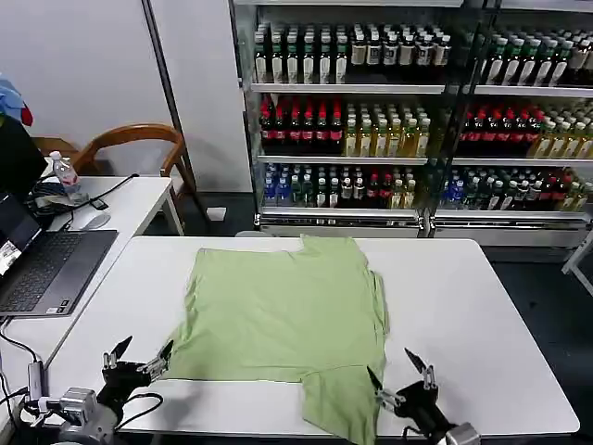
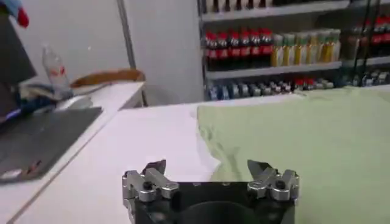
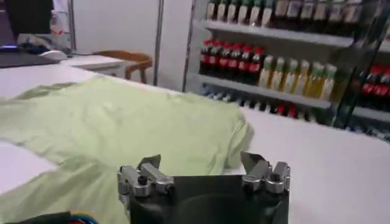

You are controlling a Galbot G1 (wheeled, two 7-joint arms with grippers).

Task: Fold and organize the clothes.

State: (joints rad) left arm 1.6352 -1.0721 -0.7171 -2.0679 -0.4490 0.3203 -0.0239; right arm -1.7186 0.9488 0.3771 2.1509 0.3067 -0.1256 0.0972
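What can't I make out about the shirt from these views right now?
- Collar, buttons and chest print: the polo shirt lies with a plain side up in the head view.
- Near sleeve's end: cut off by the bottom edge beside the right tool.
- Other sleeve: only partly showing at the far edge, toward the right.

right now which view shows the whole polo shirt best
The head view: the polo shirt lies flat with most of its outline visible on the table. The left wrist view catches one edge; the right wrist view shows part, low and foreshortened.
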